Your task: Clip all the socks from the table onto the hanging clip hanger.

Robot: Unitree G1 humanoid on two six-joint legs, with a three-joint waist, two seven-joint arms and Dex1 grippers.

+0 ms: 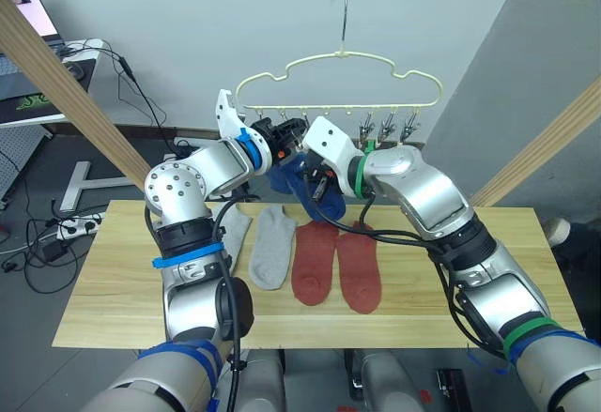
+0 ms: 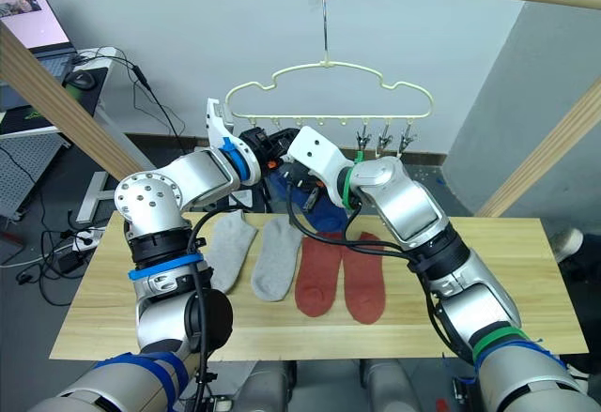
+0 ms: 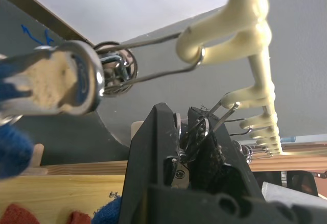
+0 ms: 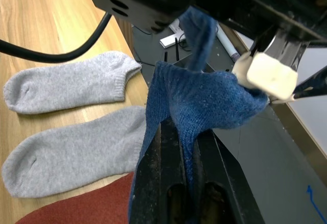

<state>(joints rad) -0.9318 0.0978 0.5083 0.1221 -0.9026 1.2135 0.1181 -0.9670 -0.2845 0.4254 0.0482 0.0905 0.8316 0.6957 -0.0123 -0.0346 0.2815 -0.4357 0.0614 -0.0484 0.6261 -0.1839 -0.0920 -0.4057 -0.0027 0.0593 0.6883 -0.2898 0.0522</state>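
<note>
Right gripper (image 4: 186, 183) clamped on a blue sock (image 4: 199, 106), cuff raised toward a clip (image 4: 268, 73) just above (left end of the clip hanger (image 1: 338, 79)). Left gripper (image 3: 189, 147) pinched on a clip (image 3: 196, 134) — sock hanging long-axis down.

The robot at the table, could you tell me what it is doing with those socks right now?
It is hanging socks on the clip hanger. The right gripper is shut on a blue sock, lifted to the row of clips, while the left gripper pinches one clip. Two grey socks and two red socks lie flat on the table, not yet hung.
</note>
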